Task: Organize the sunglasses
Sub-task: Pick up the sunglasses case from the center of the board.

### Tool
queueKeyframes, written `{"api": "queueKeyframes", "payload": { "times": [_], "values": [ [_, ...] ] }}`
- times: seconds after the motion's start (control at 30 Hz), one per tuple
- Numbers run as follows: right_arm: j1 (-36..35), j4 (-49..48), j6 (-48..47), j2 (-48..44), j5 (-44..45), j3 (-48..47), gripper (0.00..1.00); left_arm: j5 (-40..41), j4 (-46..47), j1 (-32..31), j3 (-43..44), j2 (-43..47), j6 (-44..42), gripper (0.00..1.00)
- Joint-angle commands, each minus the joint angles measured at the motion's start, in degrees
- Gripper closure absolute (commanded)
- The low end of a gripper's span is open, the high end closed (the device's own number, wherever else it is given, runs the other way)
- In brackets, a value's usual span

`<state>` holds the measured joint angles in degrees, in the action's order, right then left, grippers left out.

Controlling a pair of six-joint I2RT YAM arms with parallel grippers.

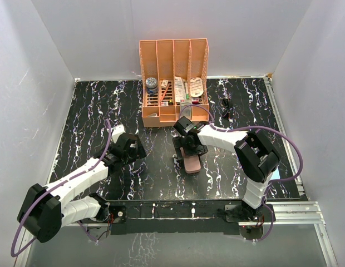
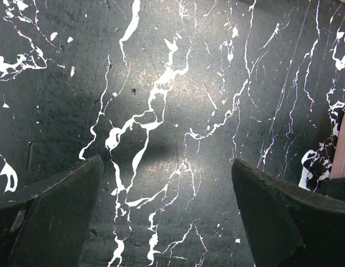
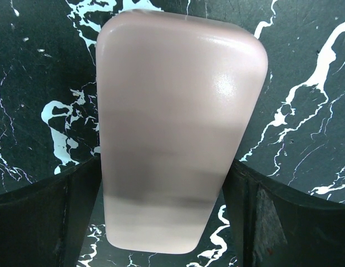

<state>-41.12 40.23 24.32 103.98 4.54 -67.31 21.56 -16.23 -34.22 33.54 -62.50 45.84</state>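
Observation:
The sunglasses (image 1: pixel 226 106), small, black and thin-framed, lie on the table to the right of the orange organizer, away from both arms. A pink case (image 3: pixel 178 122) lies flat on the table at centre (image 1: pixel 191 163). My right gripper (image 3: pixel 167 162) reaches down over its far end (image 1: pixel 189 149), with one finger against each long side, closing on it at a wide spread. My left gripper (image 2: pixel 167 167) hangs open over bare marble at the left (image 1: pixel 129 148); nothing is between its fingers (image 2: pixel 67 194). An edge of the pink case (image 2: pixel 343 144) shows at the right of the left wrist view.
An orange desk organizer (image 1: pixel 174 58) with several upright slots holds small items at the back centre. A sliver of light blue cloth (image 1: pixel 275 174) shows under the right arm's elbow. White walls close in the black marbled table (image 1: pixel 94 111) on three sides.

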Motion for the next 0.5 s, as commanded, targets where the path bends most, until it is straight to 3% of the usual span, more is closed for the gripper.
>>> {"api": "queueKeyframes", "payload": {
  "times": [0.0, 0.23, 0.47],
  "values": [
    [0.2, -1.64, 0.46, 1.04, -0.65, 1.58, 0.16, -0.11, 0.41, 0.31, -0.94, 0.18, -0.23, 0.01],
    [0.17, -1.49, 0.26, 1.85, -0.87, 2.58, 0.18, -0.46, 0.67, 0.29, -1.31, 0.08, 0.08, 0.01],
    [0.18, -2.34, -0.21, 2.35, -2.28, 2.9, 0.55, -0.38, 0.25, 0.3, -1.02, 0.2, 0.04, 0.01]
  ]
}}
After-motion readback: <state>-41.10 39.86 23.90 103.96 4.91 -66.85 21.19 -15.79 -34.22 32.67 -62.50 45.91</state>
